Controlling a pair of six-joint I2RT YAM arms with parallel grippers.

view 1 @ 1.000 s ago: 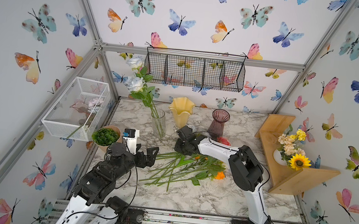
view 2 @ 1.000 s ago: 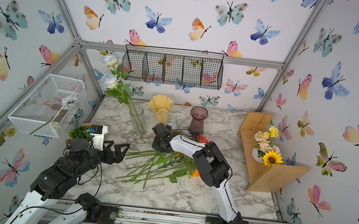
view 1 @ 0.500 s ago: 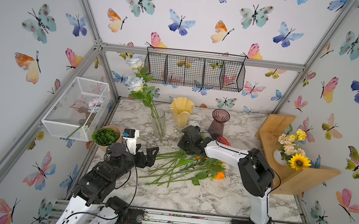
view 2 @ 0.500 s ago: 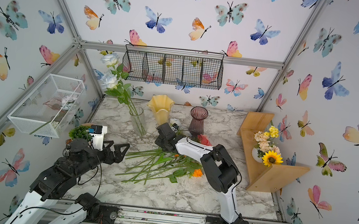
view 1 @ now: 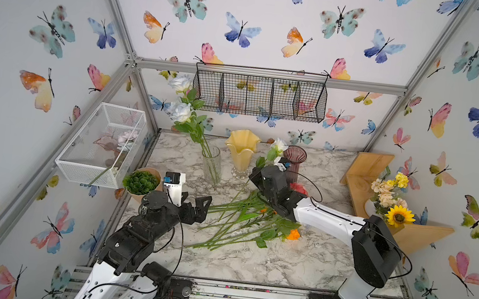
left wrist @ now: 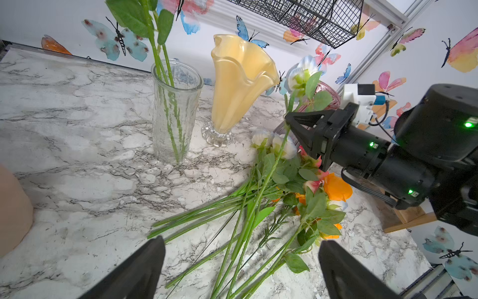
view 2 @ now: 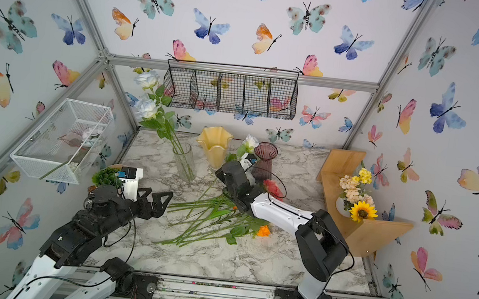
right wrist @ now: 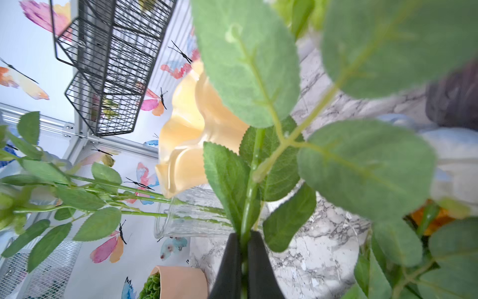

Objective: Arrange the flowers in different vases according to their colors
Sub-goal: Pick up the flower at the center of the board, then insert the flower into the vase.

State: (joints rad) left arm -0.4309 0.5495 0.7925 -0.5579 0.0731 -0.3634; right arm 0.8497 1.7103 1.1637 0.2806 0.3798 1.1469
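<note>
Flowers (view 1: 242, 221) lie in a loose heap on the marble counter (view 1: 280, 262). Their long green stems fan out toward the left arm and their heads are bunched beneath the right arm. Among the heads are an orange bloom (view 1: 293, 233) and a pink-red rose (view 1: 298, 188). The left wrist view also shows small white buds (left wrist: 261, 137) and an orange tulip (left wrist: 336, 187).

One white rose (view 1: 278, 145) is held up above the heap. The right jaws are clamped on its green stem just below a cluster of serrated leaves, as the right wrist view shows plainly. Its bloom tilts upward in the gap between the yellow vase (view 1: 241, 152) and the purple vase (view 1: 294, 159). From the jaws the stem slants down into the heap, and I cannot tell whether its end touches the counter.

The yellow vase has a wavy rim and a clear foot, and the purple vase is ribbed with a flared neck. Beside the yellow vase, on the robot's left, stands the clear glass vase (view 1: 211, 164). It holds two pale white-blue roses (view 1: 179, 111) on leafy stems that lean toward the left wall.

The left jaws stand wide apart, gripping nothing, low over the counter near the stem ends of the heap.
</note>
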